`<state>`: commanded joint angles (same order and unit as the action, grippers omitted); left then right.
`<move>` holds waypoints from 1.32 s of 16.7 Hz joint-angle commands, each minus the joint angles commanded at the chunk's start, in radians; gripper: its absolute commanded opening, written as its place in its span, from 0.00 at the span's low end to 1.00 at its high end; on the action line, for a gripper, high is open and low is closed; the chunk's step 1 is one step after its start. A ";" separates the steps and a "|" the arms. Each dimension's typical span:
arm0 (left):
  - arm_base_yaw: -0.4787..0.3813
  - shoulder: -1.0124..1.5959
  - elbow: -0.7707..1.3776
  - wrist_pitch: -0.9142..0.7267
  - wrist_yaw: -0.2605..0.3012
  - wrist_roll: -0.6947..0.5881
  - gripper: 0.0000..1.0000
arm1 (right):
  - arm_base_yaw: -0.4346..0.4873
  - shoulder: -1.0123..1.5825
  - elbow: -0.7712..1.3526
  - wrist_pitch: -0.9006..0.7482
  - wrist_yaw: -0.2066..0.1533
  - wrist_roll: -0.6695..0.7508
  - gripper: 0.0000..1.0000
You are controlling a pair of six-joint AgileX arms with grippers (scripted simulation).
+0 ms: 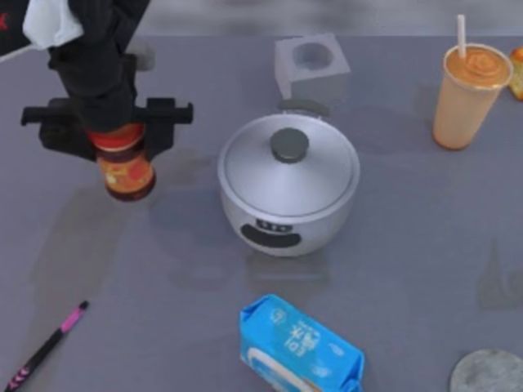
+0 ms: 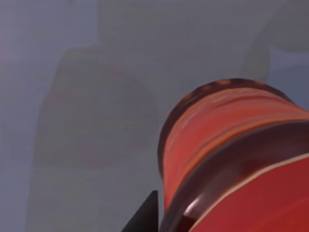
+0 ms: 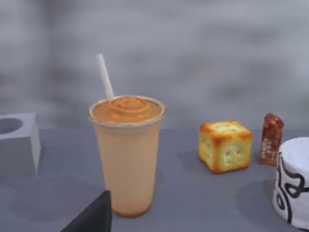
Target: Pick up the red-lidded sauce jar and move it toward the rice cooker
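Tabletop [image 1: 425, 269], near edge: blue packet [image 1: 298, 347] and grey disc [image 1: 488, 371], both running off the picture; pink-tipped pen [image 1: 46, 343] at left. Middle: rice cooker [image 1: 288, 181] standing centrally; left of it, apart, the red-lidded sauce jar [image 1: 124, 163] is hanging tilted in the left pincer [image 1: 110, 122], its lid mostly hidden by the clamping fingers. Far: grey cube [image 1: 312, 64]; orange drink cup [image 1: 470, 94] at right. Right pincer is showing only a dark corner; grip unreadable.
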<state>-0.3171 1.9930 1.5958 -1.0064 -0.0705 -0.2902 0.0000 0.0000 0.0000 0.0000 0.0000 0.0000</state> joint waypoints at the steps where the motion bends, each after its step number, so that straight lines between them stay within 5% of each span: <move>1: -0.005 -0.002 -0.003 0.005 -0.004 -0.013 0.00 | 0.000 0.000 0.000 0.000 0.000 0.000 1.00; 16: 0.002 0.069 -0.100 0.175 -0.003 -0.007 0.00 | 0.000 0.000 0.000 0.000 0.000 0.000 1.00; 22: 0.002 0.069 -0.100 0.175 -0.003 -0.007 0.45 | 0.000 0.000 0.000 0.000 0.000 0.000 1.00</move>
<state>-0.3151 2.0621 1.4961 -0.8319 -0.0733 -0.2976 0.0000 0.0000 0.0000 0.0000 0.0000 0.0000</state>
